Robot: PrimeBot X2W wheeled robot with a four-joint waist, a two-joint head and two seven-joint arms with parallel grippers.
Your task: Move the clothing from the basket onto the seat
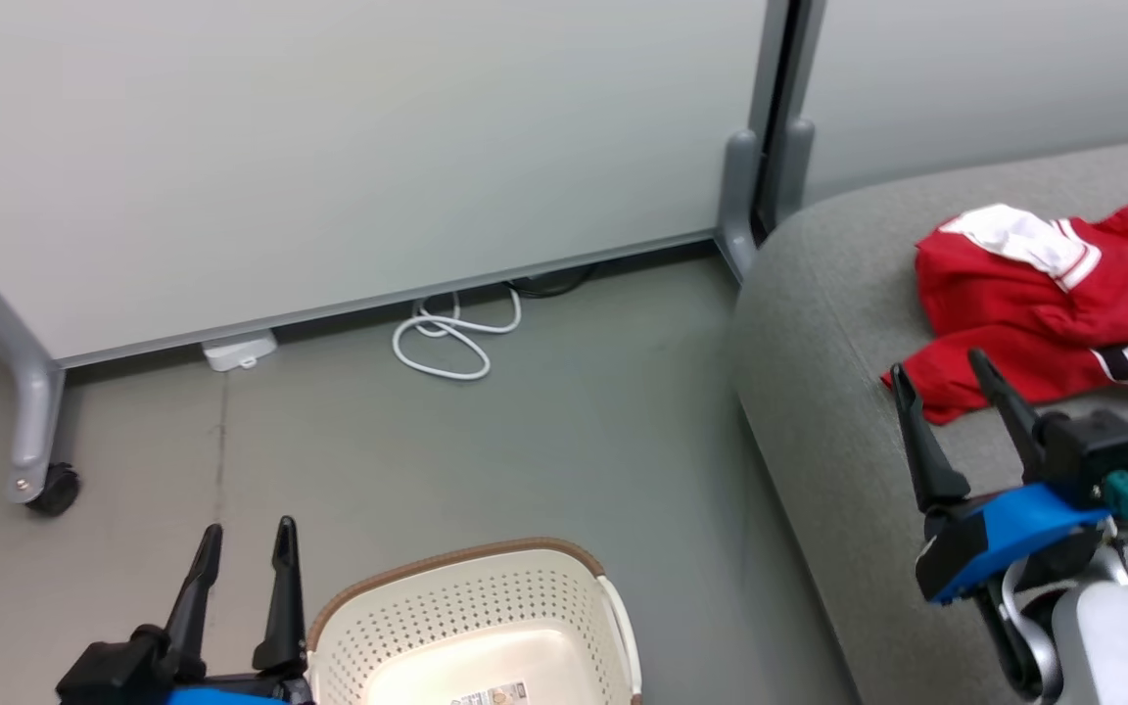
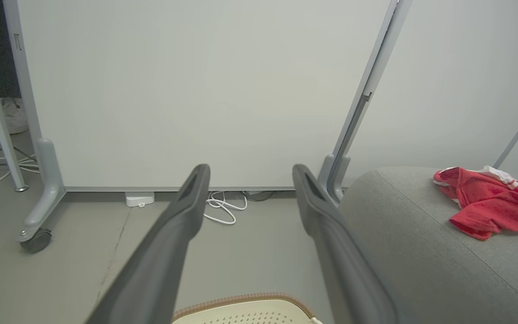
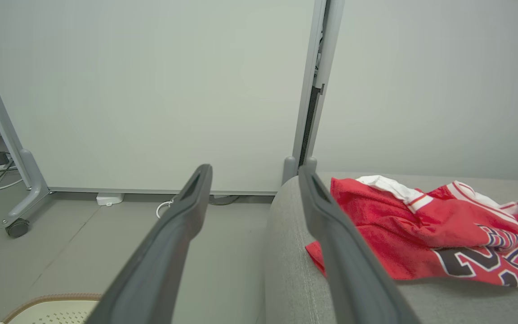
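Red clothing — long axis left-right

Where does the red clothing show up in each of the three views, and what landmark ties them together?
Head view: clothing at the right edge, on the seat.
Left wrist view: clothing far right, mid-height, on the seat.
Right wrist view: clothing lower right, on the seat.
Shared landmark: the partition's caster wheel, at the left in all three.

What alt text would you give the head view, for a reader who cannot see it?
Red clothing lies on the grey seat at right, beyond the open right pincer. The cream basket, empty where visible, stands on the floor beside the open left pincer.
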